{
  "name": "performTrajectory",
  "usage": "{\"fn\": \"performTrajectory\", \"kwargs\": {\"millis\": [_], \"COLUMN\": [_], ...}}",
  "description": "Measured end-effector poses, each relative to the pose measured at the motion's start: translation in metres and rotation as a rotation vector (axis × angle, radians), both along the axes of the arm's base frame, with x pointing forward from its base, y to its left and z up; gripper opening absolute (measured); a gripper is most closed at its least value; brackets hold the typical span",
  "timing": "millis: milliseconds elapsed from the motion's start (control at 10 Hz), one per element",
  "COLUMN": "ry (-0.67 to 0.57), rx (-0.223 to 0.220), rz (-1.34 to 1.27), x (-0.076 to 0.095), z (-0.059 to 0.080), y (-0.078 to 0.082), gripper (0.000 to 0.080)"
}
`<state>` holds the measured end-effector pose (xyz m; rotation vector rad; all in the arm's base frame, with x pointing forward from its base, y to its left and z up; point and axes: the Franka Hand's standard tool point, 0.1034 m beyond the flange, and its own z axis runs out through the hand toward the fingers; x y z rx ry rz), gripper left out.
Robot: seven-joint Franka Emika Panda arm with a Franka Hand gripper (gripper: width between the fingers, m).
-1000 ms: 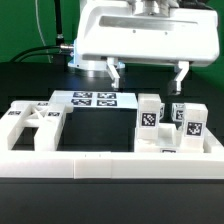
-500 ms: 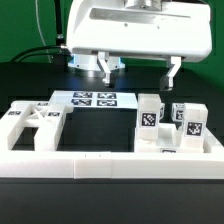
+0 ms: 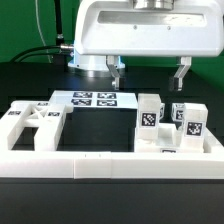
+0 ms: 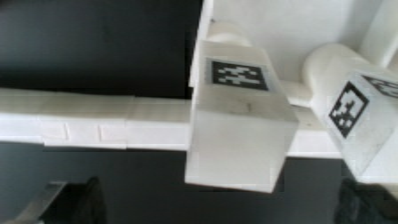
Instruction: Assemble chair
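Several white chair pieces with black-and-white tags stand at the exterior view's right: an upright block [image 3: 149,115], a second block [image 3: 183,112] and a third [image 3: 191,127]. A flat slotted panel [image 3: 30,125] lies at the left. My gripper [image 3: 149,74] hangs open above and behind the upright blocks, touching none of them. In the wrist view the tagged block [image 4: 237,110] lies under the gripper [image 4: 221,205], with another tagged piece [image 4: 365,105] beside it. Both dark fingers [image 4: 71,200] stand wide apart with nothing between them.
The marker board [image 3: 92,99] lies flat on the black table behind the panel. A long white border rail [image 3: 110,160] runs along the front and crosses the wrist view [image 4: 89,115]. Black cables and a green backdrop lie beyond.
The gripper swung a little to the exterior view's left half a second ago and has come back right, still open. The pieces have not moved.
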<state>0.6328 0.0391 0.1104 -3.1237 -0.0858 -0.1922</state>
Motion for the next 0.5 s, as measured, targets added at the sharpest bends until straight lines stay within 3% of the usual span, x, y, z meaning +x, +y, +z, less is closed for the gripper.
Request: {"fn": "performTrajectory", "kwargs": {"millis": [400, 500], "ry": [0.078, 0.082], "rx": [0.02, 0.022], "rz": [-0.069, -0.086], "x": [-0.001, -0.003], "z": [-0.011, -0.013], "y": [-0.014, -0.012], "gripper": [0.0649, 0.0649]}}
